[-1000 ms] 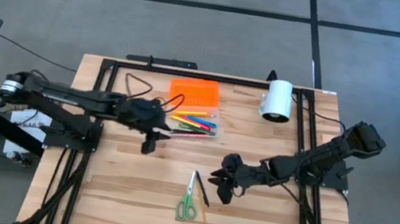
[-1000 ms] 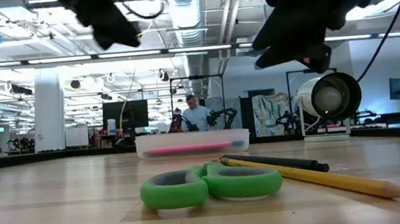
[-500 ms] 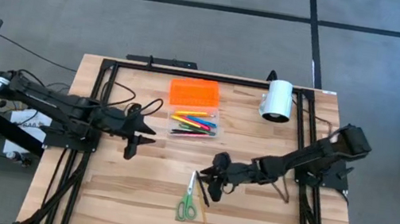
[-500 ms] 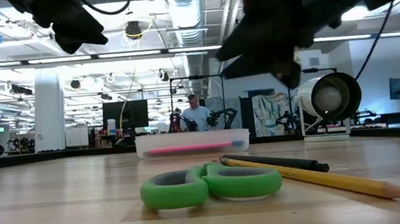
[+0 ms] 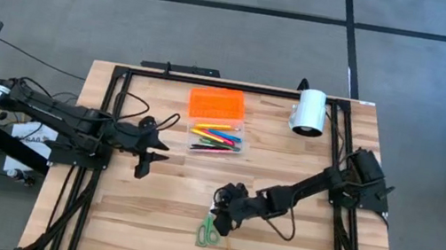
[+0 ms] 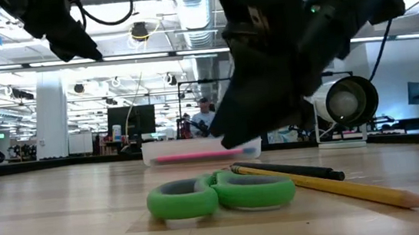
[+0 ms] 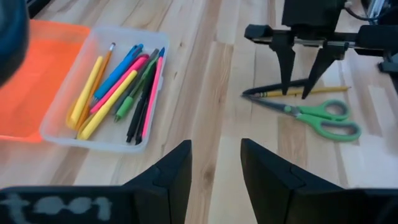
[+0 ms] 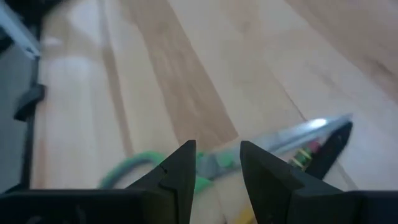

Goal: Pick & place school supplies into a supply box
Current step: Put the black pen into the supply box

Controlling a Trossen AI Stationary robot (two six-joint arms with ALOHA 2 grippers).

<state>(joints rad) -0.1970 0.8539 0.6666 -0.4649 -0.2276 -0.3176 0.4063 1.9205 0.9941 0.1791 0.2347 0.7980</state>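
Observation:
Green-handled scissors [image 5: 207,230] lie flat on the wood near the table's near edge, with a black pen [image 6: 292,171] and a yellow pencil [image 6: 340,190] beside them. The clear supply box [image 5: 217,137] holds several coloured pens, and its orange lid [image 5: 216,103] lies open on its far side. My right gripper [image 5: 222,221] hangs open just above the scissors [image 8: 140,168], fingers pointing down [image 7: 296,93]. My left gripper [image 5: 144,165] is open over bare wood, left of the box [image 7: 112,87].
A white cylinder [image 5: 308,112] lies near the table's far right corner. Black frame rails run along the left, right and far edges. Bare wood stretches between the box and the scissors [image 6: 221,193]. A person shows far off in the room behind.
My right gripper has moved toward the table's left and near edge and come down, ending over the scissors, pen and pencil. My left gripper has drawn back from the box toward the left edge. Nothing on the table has moved.

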